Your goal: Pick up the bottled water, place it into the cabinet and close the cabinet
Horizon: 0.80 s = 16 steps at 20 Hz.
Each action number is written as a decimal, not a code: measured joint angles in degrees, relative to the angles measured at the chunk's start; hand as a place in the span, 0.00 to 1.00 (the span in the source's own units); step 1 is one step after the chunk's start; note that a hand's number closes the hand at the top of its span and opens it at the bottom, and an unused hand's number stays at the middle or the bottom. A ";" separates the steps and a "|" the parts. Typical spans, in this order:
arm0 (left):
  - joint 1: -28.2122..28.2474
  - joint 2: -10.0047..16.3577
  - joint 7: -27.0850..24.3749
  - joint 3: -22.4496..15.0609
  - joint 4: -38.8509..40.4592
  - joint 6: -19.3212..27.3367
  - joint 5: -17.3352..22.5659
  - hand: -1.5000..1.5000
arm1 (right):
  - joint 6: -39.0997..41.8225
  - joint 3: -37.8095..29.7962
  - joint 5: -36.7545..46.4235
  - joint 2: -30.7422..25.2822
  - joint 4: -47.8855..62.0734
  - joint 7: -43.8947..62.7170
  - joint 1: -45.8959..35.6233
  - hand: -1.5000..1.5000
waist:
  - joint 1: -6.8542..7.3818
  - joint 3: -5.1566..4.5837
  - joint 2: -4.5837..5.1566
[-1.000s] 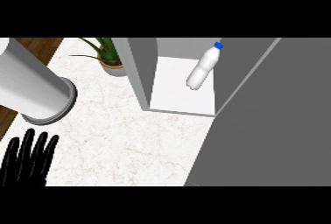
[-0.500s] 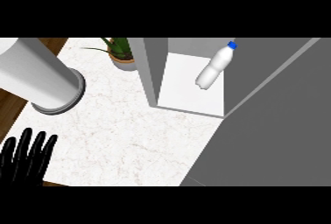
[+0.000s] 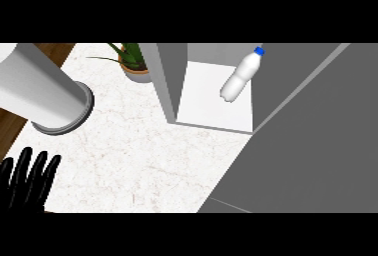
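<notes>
White marbled counter (image 3: 133, 160), potted plant (image 3: 133, 64) at back, wooden floor (image 3: 10, 131) left

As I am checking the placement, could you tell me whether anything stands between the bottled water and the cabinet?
Nothing visible does: the bottled water is already inside the cabinet, on its white shelf; the grey door is open.

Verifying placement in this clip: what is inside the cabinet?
Only the bottled water shows, on the white floor of the cabinet, blue cap uppermost in the view. The grey door is open and leaves the interior's right side in view.
</notes>
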 measured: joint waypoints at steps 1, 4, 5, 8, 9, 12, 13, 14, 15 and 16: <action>0.12 -0.07 -0.15 0.21 0.13 0.01 0.09 0.00 | -0.80 -0.50 -0.05 0.28 0.16 -0.36 0.27 1.00 | -0.30 -0.03 -0.07; 0.52 0.01 -0.29 0.79 -0.06 0.06 0.37 0.00 | -3.50 -3.41 -0.25 1.05 0.73 -1.70 0.73 1.00 | -1.06 0.01 -0.18; 0.67 0.10 -0.29 0.95 -0.15 -0.03 0.48 0.00 | -4.56 -4.83 -0.34 1.25 1.05 -2.28 0.62 1.00 | -1.18 0.05 -0.17; 0.65 0.07 -0.36 1.14 -0.18 -0.35 0.75 0.00 | -8.05 -10.24 -1.03 1.87 3.55 -3.63 -1.09 1.00 | -1.18 0.17 0.11; 0.79 0.16 -0.27 1.15 -0.08 -0.54 0.88 0.00 | -9.54 -11.96 -1.21 2.19 4.69 -3.84 -2.15 1.00 | -1.06 0.19 0.13; 0.66 0.38 -0.12 1.15 -0.01 -1.34 1.17 0.00 | -16.13 -14.82 -0.58 4.68 10.38 -4.24 -7.75 1.00 | -0.28 0.28 0.24; 0.66 0.39 -0.10 1.15 -0.13 -1.55 1.31 0.00 | -18.54 -15.50 -0.16 5.38 12.55 -4.34 -10.07 1.00 | 0.05 0.31 0.22; 0.57 0.55 -0.05 1.30 -0.02 -1.89 1.46 0.00 | -20.76 -16.19 -0.01 5.93 14.72 -4.51 -12.53 1.00 | 0.35 0.33 0.24; 0.54 0.61 0.02 1.32 0.04 -2.11 1.56 0.00 | -23.23 -16.83 -0.10 6.36 16.90 -4.56 -15.22 1.00 | 0.44 0.37 0.16; 0.41 0.72 0.16 1.31 0.09 -2.32 1.61 0.00 | -25.43 -17.39 -0.23 6.70 19.27 -4.88 -17.89 1.00 | 0.64 0.41 0.16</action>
